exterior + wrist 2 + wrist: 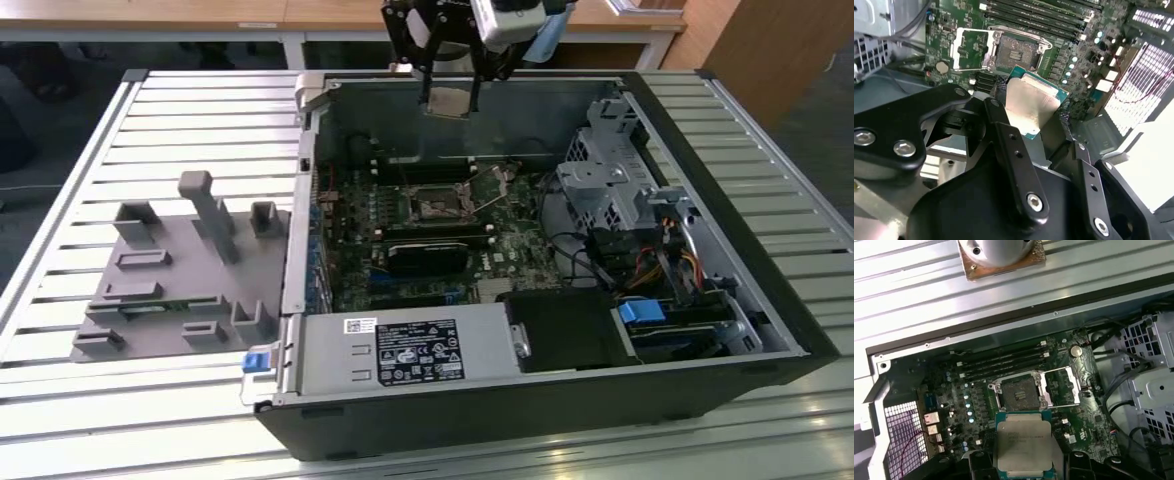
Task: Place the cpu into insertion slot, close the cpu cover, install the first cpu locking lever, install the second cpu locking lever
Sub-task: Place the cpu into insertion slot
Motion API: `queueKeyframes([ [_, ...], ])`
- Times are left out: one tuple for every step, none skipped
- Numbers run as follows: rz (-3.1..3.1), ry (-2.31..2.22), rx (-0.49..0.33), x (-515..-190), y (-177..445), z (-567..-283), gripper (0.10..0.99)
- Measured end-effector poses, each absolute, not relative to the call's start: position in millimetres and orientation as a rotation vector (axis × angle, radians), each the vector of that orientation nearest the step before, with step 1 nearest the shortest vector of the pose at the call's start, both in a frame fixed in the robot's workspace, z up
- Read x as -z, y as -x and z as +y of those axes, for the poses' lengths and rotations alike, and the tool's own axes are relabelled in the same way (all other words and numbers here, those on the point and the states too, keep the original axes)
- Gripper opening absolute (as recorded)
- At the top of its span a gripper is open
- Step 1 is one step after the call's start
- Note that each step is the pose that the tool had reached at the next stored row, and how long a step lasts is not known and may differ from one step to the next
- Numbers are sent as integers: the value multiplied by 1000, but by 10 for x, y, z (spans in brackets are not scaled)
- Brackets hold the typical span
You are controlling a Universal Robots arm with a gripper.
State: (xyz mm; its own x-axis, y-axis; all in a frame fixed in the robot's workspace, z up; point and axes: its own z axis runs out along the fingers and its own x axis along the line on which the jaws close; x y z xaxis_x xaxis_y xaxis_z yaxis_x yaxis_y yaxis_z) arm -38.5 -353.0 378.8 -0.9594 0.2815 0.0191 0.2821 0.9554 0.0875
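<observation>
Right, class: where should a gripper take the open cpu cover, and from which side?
Likely the free rail of the cpu cover, farthest from its hinge at the insertion slot, coming from above: the thin frame is mostly cut-out, so only its rails offer a pinch.
</observation>
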Motion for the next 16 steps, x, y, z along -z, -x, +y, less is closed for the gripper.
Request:
queueKeyframes([
  [-3097, 474, 140, -3787, 385, -3530, 525],
  [-3093, 502, 140, -3787, 385, -3530, 525],
  [-3089, 529, 140, -3786, 385, -3530, 525],
  [-3085, 557, 140, -3786, 385, -3530, 525],
  [-3081, 584, 140, -3785, 385, -3530, 525],
  [-3077, 611, 140, -3785, 385, -3531, 525],
  [-3072, 639, 140, -3784, 385, -3531, 525],
  [-3067, 666, 140, -3783, 385, -3531, 525],
  [-3062, 693, 140, -3783, 385, -3530, 525],
  [-3056, 722, 140, -3782, 385, -3530, 525],
  [-3050, 749, 139, -3782, 385, -3530, 525],
  [-3045, 775, 139, -3781, 385, -3530, 525],
  [-3038, 803, 139, -3780, 385, -3530, 525],
  [-3032, 831, 139, -3779, 385, -3530, 525],
  [-3025, 858, 139, -3777, 385, -3530, 525],
  [-3018, 886, 139, -3776, 385, -3530, 525],
])
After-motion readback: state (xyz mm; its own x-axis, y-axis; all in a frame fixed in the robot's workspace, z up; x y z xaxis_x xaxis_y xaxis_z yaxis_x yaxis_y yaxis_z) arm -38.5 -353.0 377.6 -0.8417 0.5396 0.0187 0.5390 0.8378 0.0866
